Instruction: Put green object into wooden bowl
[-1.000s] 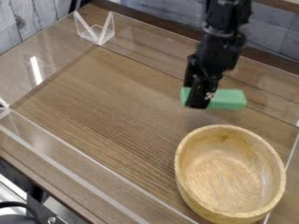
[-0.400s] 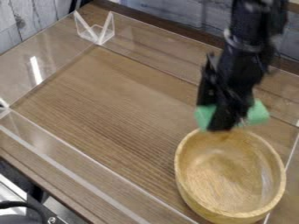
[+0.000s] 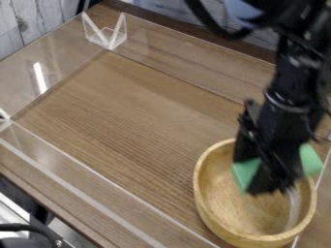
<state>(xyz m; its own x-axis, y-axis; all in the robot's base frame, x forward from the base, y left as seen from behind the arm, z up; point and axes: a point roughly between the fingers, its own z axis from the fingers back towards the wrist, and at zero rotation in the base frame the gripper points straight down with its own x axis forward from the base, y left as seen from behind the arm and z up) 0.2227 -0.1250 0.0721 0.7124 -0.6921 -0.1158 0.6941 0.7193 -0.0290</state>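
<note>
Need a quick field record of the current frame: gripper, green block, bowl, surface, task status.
gripper: black, pointing down, over the bowl, shut on the green object
green object: held in the jaws, above the bowl's inside, not yet let go
wooden bowl: lower right of the tabletop, upright, nothing seen lying in it
surface: wooden tabletop with clear plastic walls
task status: block carried over bowl, release pending

camera: single view | high, angled down | near table (image 3: 116, 107)
</note>
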